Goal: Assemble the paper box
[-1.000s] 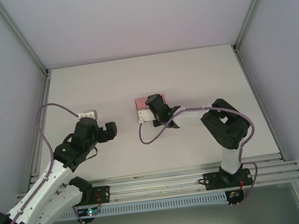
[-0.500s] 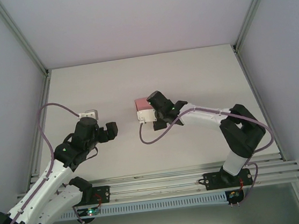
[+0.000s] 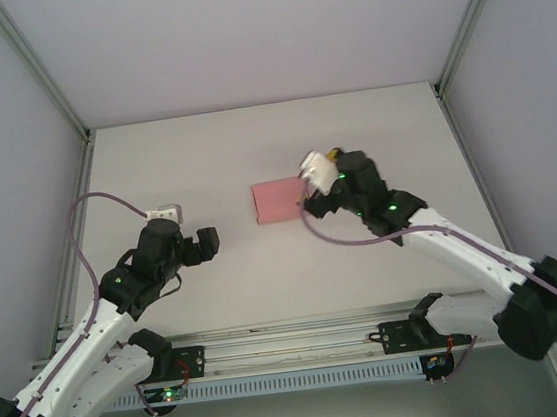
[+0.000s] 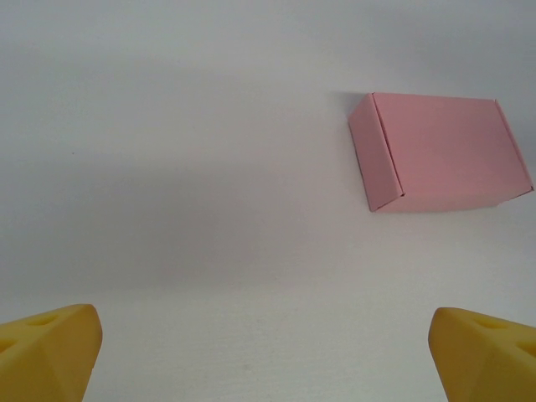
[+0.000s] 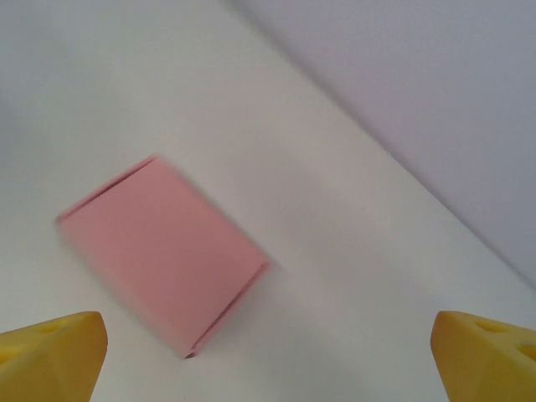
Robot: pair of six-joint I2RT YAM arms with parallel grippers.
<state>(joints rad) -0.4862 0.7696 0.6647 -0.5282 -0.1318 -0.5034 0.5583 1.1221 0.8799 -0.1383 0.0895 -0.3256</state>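
Observation:
The paper box (image 3: 278, 200) is a small closed pink card box lying flat on the white table (image 3: 251, 141), near its middle. My right gripper (image 3: 314, 186) hovers just to the right of it, open and holding nothing. In the right wrist view the box (image 5: 163, 251) lies ahead to the left, beyond the yellow fingertips (image 5: 50, 356), slightly blurred. My left gripper (image 3: 205, 243) stands open to the box's lower left, well apart from it. Seen from the left wrist, the box (image 4: 440, 151) is up at the right, with bare table between the yellow fingertips (image 4: 46, 352).
Grey walls and aluminium frame posts (image 3: 54, 93) close the table in on three sides. A rail (image 3: 293, 333) runs along the near edge by the arm bases. A purple cable (image 3: 338, 240) runs along the top of the right arm.
My right gripper has lifted off the box and pulled back to the right, leaving the whole pink box uncovered. The left arm has stayed put.

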